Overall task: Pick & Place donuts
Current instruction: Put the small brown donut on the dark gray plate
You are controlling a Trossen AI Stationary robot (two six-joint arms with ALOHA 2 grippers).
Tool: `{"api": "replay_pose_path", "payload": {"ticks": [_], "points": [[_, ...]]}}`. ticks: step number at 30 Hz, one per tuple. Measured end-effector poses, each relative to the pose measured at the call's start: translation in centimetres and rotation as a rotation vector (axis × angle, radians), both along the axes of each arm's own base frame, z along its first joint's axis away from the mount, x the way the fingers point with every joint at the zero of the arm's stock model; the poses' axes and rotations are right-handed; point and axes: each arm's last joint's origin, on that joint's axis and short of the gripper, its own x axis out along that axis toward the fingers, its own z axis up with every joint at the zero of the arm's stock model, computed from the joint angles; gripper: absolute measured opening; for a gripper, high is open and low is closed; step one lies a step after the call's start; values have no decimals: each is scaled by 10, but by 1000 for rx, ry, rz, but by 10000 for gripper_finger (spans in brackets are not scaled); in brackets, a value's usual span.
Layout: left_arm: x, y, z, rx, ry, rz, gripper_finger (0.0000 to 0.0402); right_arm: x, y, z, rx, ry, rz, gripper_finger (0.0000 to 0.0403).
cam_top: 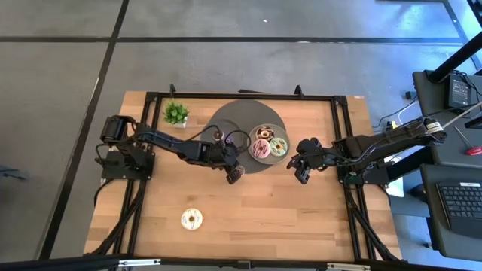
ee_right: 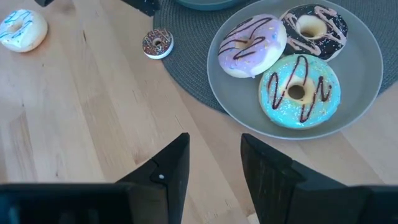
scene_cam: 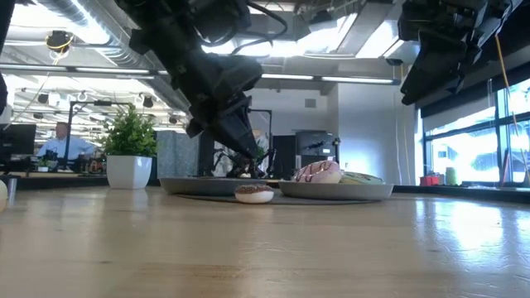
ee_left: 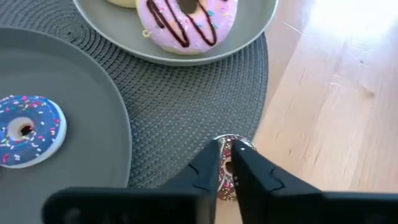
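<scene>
Mini brown donut (ee_left: 227, 167) under nearly closed left claw (ee_left: 225, 163), reaching down.

Three large donuts are lying together on a grey plate (ee_right: 367, 93): a pink one (ee_right: 252, 45) with dark drizzle, a chocolate one (ee_right: 309, 27), and a green one (ee_right: 298, 92) just beside both. A mini brown donut (ee_right: 157, 43) with sprinkles is sitting at the mat's edge. A blue mini (ee_left: 26, 129) is resting on another plate. A cream-white donut (cam_top: 193, 219) is lying well apart on the table.

Grey floor (cam_top: 226, 68); bright windows (scene_cam: 476, 153), seemingly desks (scene_cam: 50, 174) behind.
</scene>
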Motion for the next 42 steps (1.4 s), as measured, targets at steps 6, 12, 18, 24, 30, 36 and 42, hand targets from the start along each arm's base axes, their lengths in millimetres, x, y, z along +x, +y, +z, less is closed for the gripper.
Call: {"api": "replay_pose_path", "payload": {"ticks": [6,12,18,24,30,36,42], "points": [[0,0,0,-1,7,-22,103,0,0,0,1,0,-1,145],[-1,-1,-1,-9,14,-26,136,0,0,0,2,0,-2,145],[0,-1,-5,-37,20,8,136,0,0,0,-2,-2,-5,145],[4,0,-17,-26,40,38,127,0,0,0,-9,-6,-10,145],[4,-1,-25,-57,70,40,118,0,0,0,-11,-4,-10,145],[6,-1,-35,-74,85,67,120,0,0,0,-11,-3,-11,145],[6,0,-35,-77,88,69,114,0,0,0,-11,-2,-11,145]]}}
